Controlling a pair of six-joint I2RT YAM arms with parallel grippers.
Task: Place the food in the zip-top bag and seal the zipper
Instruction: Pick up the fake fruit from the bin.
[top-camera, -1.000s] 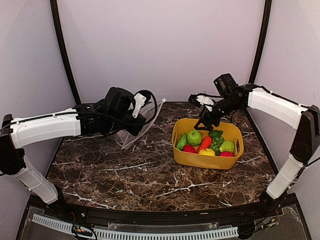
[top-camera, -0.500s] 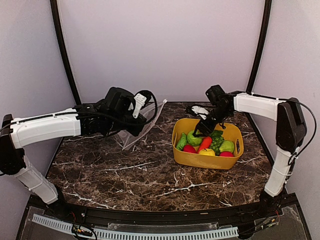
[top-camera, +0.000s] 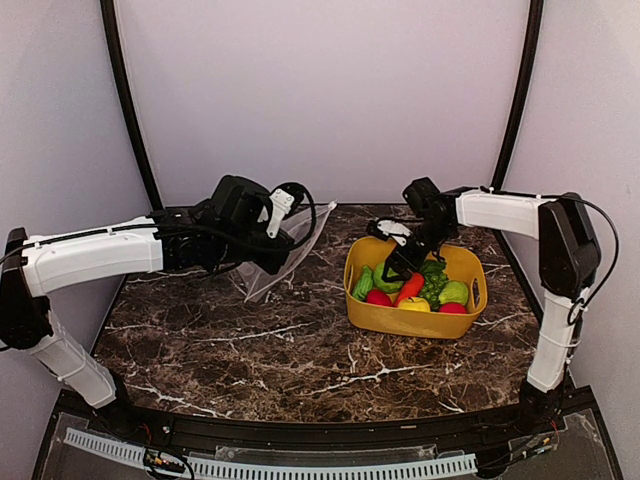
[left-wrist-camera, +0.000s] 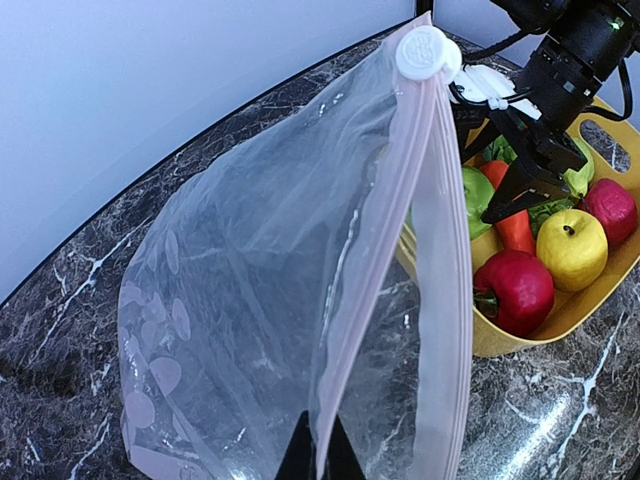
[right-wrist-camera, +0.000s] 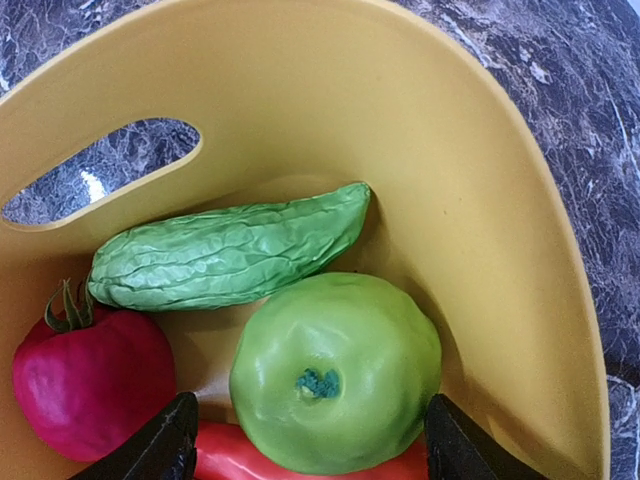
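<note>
Left arm stretches along the table's (top-camera: 250, 350) rear, left claw (left-wrist-camera: 320, 458) clenched on the bag (left-wrist-camera: 250, 300) (pinching its zipper (left-wrist-camera: 375, 250)). Right arm angles down into the basket (right-wrist-camera: 520, 200) at right rear, right claw (right-wrist-camera: 305, 455) released, straddling a green apple (right-wrist-camera: 335, 370).

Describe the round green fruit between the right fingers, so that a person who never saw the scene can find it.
Look at the yellow basket on the right of the marble table. At its left end, between the right fingers, lies the green fruit. It is smooth and round, unlike the bumpy cucumber beside it, and the other round green fruit lies at the right end.
</note>
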